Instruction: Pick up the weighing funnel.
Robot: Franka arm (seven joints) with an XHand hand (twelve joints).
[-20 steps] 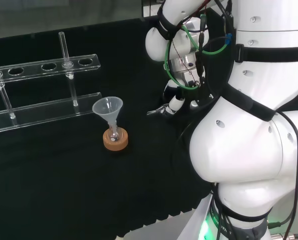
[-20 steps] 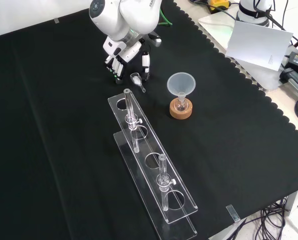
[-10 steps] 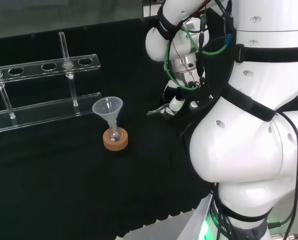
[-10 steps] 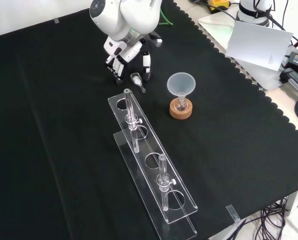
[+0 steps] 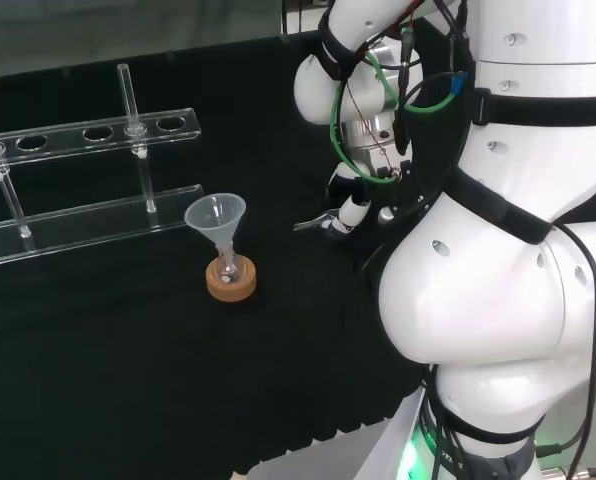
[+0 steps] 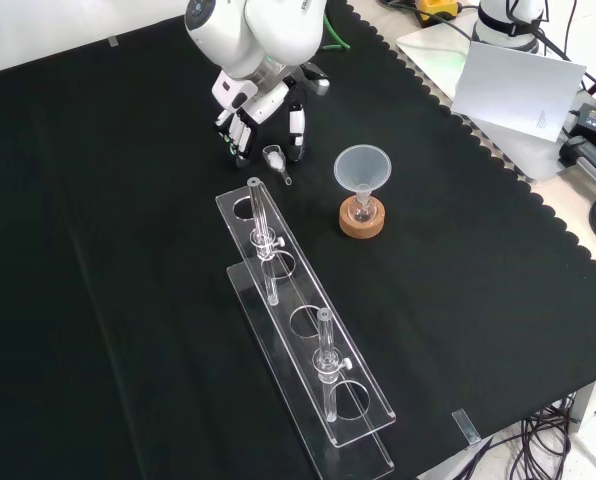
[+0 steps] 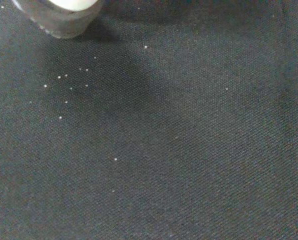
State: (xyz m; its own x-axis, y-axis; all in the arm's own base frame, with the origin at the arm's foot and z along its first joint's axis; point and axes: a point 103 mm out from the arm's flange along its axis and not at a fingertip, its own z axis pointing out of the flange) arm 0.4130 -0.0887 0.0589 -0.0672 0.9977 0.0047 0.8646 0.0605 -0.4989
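The weighing funnel [image 6: 275, 158], a small clear scoop with a short stem, lies on the black cloth. In the head view the weighing funnel [image 5: 314, 224] points its stem left. The hand [image 6: 265, 112] hangs over it, pointing down. Its dark fingers [image 6: 240, 142] stand on one side of the scoop and its white thumb [image 6: 296, 128] on the other, fairly straight. I cannot tell whether they touch the glass. In the head view the hand [image 5: 352, 205] sits just right of the scoop. A blurred fingertip [image 7: 64, 12] hovers over bare cloth in the wrist view.
The big funnel [image 6: 362, 170] stands in a small flask on a cork ring [image 6: 362, 221], right of the hand in the front view. A clear tube rack [image 6: 303, 335] with two tubes reaches from near the scoop toward the front. Papers [image 6: 513, 85] lie beyond the cloth's scalloped edge.
The arm and hand have shifted slightly to the right in the front view, closing in around the scoop. The weighing funnel has stayed where it was.
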